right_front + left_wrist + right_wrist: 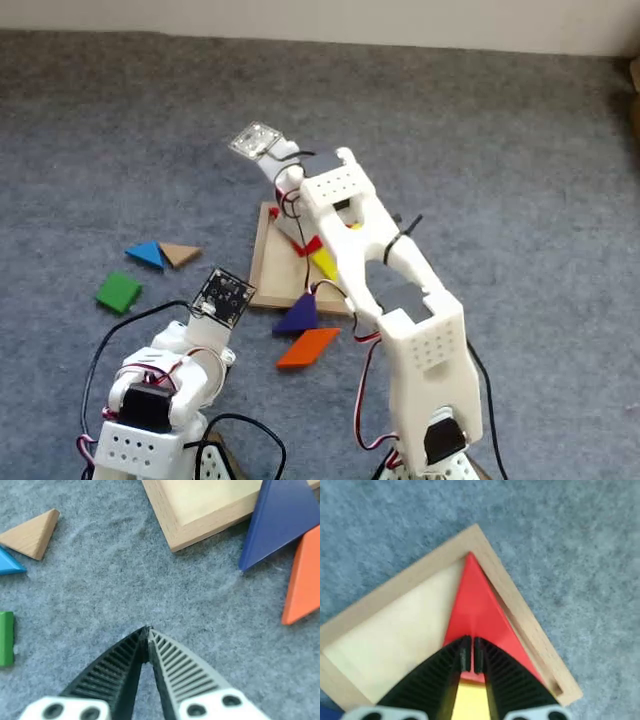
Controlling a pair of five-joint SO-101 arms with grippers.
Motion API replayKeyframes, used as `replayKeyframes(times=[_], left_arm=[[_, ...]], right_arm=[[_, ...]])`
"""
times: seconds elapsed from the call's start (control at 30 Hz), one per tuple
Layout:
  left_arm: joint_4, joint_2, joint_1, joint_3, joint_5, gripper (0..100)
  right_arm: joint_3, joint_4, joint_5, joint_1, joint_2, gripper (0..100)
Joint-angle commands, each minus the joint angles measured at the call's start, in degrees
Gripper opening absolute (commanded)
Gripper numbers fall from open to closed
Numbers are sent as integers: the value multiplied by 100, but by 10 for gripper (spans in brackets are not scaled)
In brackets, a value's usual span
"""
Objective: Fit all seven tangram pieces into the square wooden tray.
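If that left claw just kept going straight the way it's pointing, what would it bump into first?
Probably the bare grey carpet just ahead of the left gripper; depth is hard to judge. Skimming above it, it would next reach the wooden tray near its corner.

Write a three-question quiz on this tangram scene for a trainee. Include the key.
1. True or false: the red triangle lies inside the wooden tray.
2. Fill in: the fingers of the left claw are ___ (open or shut).
3. Where is the tan triangle?
A) inside the wooden tray
B) on the carpet, beside the blue triangle
C) in the left claw

Key: 1 true; 2 shut; 3 B.
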Motion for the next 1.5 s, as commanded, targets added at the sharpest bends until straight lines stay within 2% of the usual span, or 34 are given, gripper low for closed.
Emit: replayKeyframes(times=[0.0, 0.23, 0.53, 0.9, 1.13, 1.3, 1.47], left_arm=[[35, -119, -40, 110, 35, 6], [35, -119, -40, 110, 35, 6], [35, -119, -40, 110, 35, 6], [35, -119, -40, 110, 35, 6], [35, -119, -40, 110, 35, 6], [35, -119, -40, 110, 35, 6], [35, -119, -40, 110, 35, 6]], right_arm=[[31, -4, 0, 277, -180, 30], [-4, 365, 246, 330, -602, 30], [48, 1095, 211, 338, -1657, 30], [57, 2167, -457, 356, -2440, 30], [101, 2765, -607, 725, -3002, 30], [1077, 2642, -607, 769, -3969, 30], [2730, 1895, -607, 796, -5244, 30]])
